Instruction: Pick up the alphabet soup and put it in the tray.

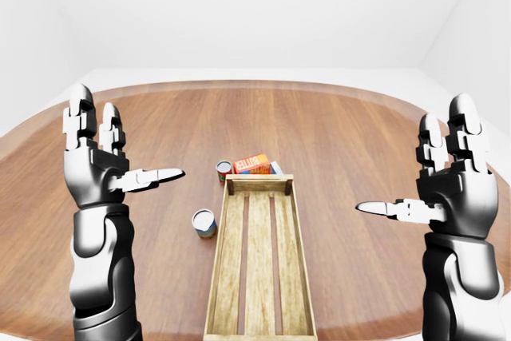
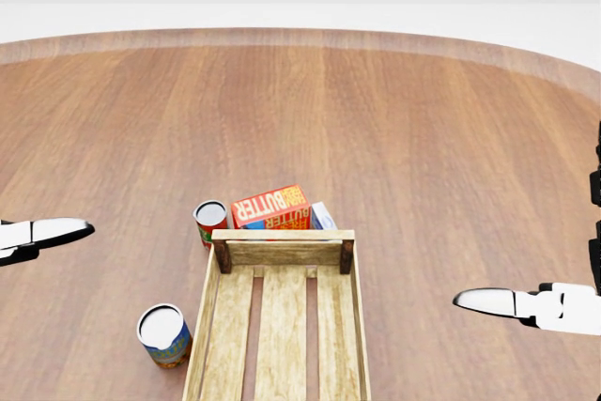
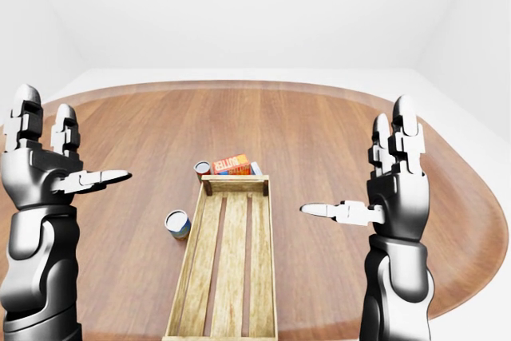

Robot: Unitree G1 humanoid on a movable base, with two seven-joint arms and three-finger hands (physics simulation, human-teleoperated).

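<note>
Hands: my left hand and right hand hover open either side of the tray, empty; soup can stands left of the tray, ungrasped.

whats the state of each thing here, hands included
long wooden slatted tray: upright, nothing inside
red-labelled can: standing upright, left of the tray's far corner, outside it
blue-labelled can with a white lid: standing, slightly tilted, left of the tray, outside it
orange butter box: lying just past the tray's far end
left hand: open, raised, holding nothing
right hand: open, raised, holding nothing
</note>
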